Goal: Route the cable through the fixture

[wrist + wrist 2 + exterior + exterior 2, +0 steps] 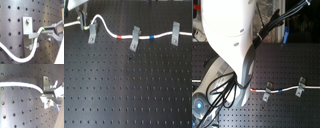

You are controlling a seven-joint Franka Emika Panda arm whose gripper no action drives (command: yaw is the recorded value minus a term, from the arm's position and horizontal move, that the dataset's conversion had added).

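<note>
Cable (109, 29), a thin white cord with red and blue bands, is already lying across the two clips (135, 38) at three o'clock and is arching beside the fixture (93, 32), a bent grey metal strip on the black pegboard (129, 90). Gripper (51, 32) is pinching the cable partway along in nearly closed jaws, so the judged next move is lowering it into the fixture's slot.

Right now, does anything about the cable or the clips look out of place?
The cable lies through the middle clip and the right clip, but near the left clip it bulges up in a hump instead of running straight. Nothing looks damaged.
</note>
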